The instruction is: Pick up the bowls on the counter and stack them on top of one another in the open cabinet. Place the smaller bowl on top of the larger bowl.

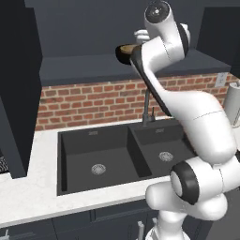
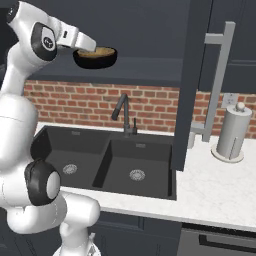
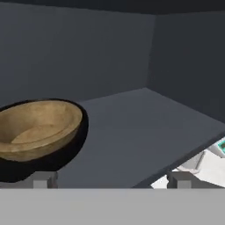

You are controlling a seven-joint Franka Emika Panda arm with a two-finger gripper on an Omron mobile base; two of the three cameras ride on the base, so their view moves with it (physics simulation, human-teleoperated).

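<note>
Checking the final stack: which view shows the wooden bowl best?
The hand view: the wooden bowl fills its left, nested inside the black bowl. The right base view shows it small beside the gripper; the left base view shows a sliver behind the arm.

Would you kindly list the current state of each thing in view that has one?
wooden bowl: nested in the black bowl, upright, released.
black bowl: upright on the cabinet shelf, holding the wooden bowl.
cabinet: open, door swung out.
gripper: open, jaws wide, holding nothing, beside the bowls.
sink: both basins dry.
faucet: off, no water running.
paper towel roll: upright on its holder.
</note>
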